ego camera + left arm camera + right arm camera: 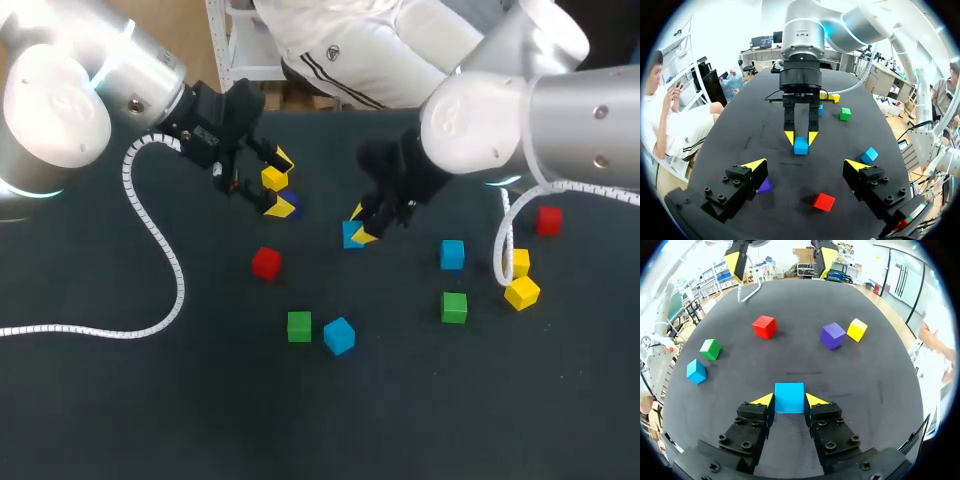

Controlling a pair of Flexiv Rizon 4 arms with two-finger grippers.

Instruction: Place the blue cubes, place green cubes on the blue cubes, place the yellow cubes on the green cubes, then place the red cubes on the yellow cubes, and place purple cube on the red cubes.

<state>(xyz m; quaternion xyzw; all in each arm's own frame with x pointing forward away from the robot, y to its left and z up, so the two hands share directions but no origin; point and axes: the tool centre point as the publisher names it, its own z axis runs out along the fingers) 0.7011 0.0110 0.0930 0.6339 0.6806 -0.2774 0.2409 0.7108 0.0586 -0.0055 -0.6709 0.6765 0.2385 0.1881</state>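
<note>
Blue cube (789, 396) sits near the middle of the table (880, 390), pinched on both sides by my right gripper (789, 401); beyond lie red cube (764, 326), purple cube (833, 335), yellow cube (857, 330); my left gripper (805, 165) hangs spread wide

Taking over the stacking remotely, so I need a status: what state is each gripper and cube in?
left gripper: open, empty.
right gripper: shut on held blue cube.
held blue cube: gripped, unstacked.
purple cube: loose, unstacked.
left yellow cube: loose.
left red cube: loose.
left green cube: loose.
middle blue cube: loose.
right blue cube: loose.
right green cube: loose.
right red cube: loose.
near right yellow cube: loose.
far right yellow cube: loose.
</note>
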